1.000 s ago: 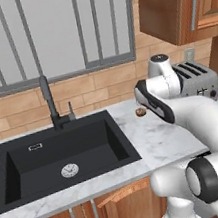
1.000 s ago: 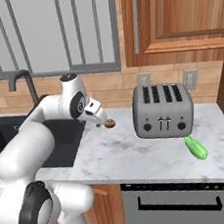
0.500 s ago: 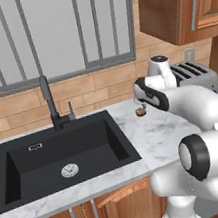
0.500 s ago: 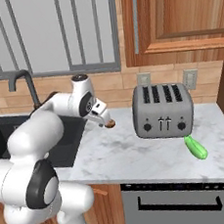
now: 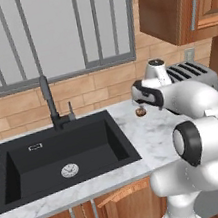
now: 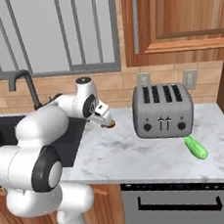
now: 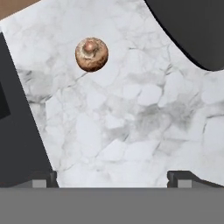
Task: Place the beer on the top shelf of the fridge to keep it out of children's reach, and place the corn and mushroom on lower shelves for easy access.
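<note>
Tool [image 7: 112,177]: jaws wide, empty, poised for approach | mushroom [image 7: 91,54]: ahead of tool, loose on tabletop [image 7: 144,127], ungrasped

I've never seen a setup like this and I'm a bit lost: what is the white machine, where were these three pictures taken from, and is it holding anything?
It is a white robot arm in a computer-drawn kitchen. Two pictures come from cameras riding behind it, one to its left and one to its right, looking down over the marble counter. The third comes from a camera on the hand itself, looking along its pincer, whose two dark tips stand far apart at the bottom: it is open and holds nothing.

On the counter lie a small brown mushroom, just ahead of the pincer, a grey toaster, and a green ear of corn in front of the toaster. A black sink with a dark tap sits beside the mushroom.
</note>
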Controlling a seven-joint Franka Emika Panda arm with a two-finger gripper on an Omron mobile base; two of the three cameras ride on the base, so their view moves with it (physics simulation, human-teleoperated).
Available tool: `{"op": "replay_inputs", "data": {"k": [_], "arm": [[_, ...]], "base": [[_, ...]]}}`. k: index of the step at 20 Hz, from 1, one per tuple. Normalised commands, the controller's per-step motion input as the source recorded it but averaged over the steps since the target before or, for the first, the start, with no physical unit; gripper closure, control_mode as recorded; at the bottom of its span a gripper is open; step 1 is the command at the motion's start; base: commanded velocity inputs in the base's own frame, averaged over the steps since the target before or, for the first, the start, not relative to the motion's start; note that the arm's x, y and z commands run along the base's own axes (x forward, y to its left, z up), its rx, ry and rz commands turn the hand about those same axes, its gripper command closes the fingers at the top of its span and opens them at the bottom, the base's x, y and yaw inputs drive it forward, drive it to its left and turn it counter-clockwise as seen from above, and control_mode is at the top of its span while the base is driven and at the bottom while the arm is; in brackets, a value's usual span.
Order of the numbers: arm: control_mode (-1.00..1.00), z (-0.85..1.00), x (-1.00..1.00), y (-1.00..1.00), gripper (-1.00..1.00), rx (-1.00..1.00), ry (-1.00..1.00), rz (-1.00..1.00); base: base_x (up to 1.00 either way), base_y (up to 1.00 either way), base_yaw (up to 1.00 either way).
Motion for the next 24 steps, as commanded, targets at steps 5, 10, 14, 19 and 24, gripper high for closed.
{"op": "replay_inputs", "data": {"k": [5, 10, 14, 19, 24], "arm": [[-1.00, -0.29, 0.28, 0.00, -1.00, 0.00, 0.00, 0.00], [-1.00, -0.19, 0.27, 0.00, -1.00, 0.00, 0.00, -0.01], [-1.00, -0.12, 0.28, 0.00, -1.00, 0.00, 0.00, -0.01], [-1.00, -0.12, 0.31, 0.00, -1.00, 0.00, 0.00, 0.00], [-1.00, -0.15, 0.32, 0.00, -1.00, 0.00, 0.00, 0.00]], "base": [[0.00, 0.00, 0.00], [0.00, 0.00, 0.00], [0.00, 0.00, 0.00], [0.00, 0.00, 0.00], [0.00, 0.00, 0.00]]}}
